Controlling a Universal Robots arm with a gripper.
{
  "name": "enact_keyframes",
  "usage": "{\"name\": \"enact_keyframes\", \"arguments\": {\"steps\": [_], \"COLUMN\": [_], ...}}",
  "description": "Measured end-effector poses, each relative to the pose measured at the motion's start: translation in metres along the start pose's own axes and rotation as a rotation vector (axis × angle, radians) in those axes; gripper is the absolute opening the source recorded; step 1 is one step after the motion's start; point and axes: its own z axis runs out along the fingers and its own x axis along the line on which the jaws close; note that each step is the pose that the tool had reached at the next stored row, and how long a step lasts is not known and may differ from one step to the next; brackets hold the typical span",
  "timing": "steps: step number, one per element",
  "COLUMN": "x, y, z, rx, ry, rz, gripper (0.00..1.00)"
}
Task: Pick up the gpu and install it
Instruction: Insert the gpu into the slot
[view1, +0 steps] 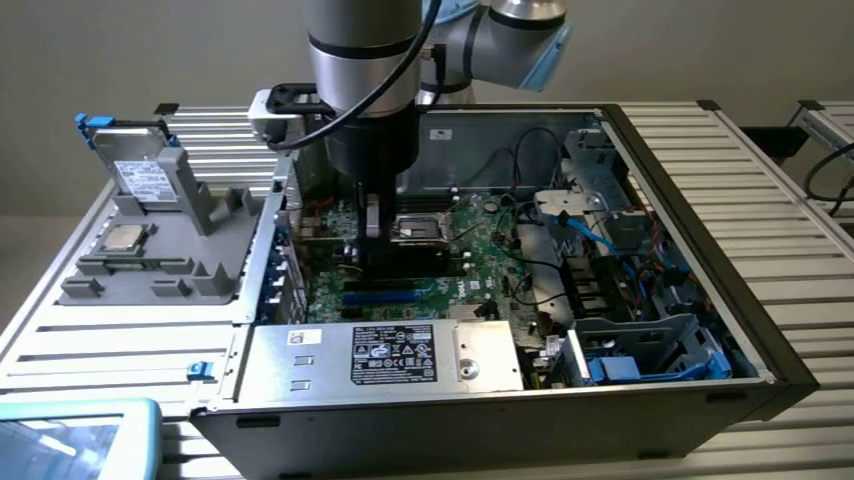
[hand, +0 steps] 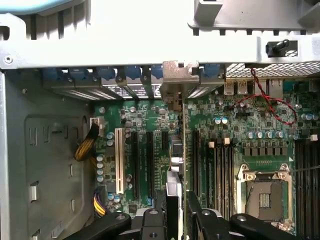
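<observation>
The gpu (hand: 176, 150) stands on edge in the gripper (hand: 176, 215), whose fingers (hand: 161, 207) are drawn in narrow on either face of the card. In the exterior view the gripper (view1: 379, 235) is down inside the open computer case (view1: 694, 150), over the part of the motherboard (view1: 461, 255) toward that view's left. From the wrist view the card runs in line with the long black expansion slots (hand: 150, 160), lying between them and the CPU socket (hand: 265, 195). Its silver end bracket (hand: 172, 75) is up against the case's rear wall, among the blue-tabbed slot covers (hand: 125, 75). This looks like the installing step: the pick-up is done and the card is being brought to its slot. Whether its lower edge has already entered the slot cannot be told, since the card hides the slot beneath it. Seating it would call for the contact edge to stay square over the slot, the bracket to sit in its rear opening, and a straight, even press toward the board without tilting.
</observation>
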Motion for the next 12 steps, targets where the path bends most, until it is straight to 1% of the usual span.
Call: {"name": "enact_keyframes", "arguments": {"steps": [6,10,12], "x": [-0.003,-0.004,-0.008], "y": [-0.0043,-0.0046,-0.0025], "z": [0.0109,0.0151,0.0185], "rx": [-0.0002,-0.0002,-0.0003], "ry": [0.0001,-0.0003,-0.0002], "rz": [-0.002,-0.002,-0.002], "gripper": [0.27,0.27,0.27]}}
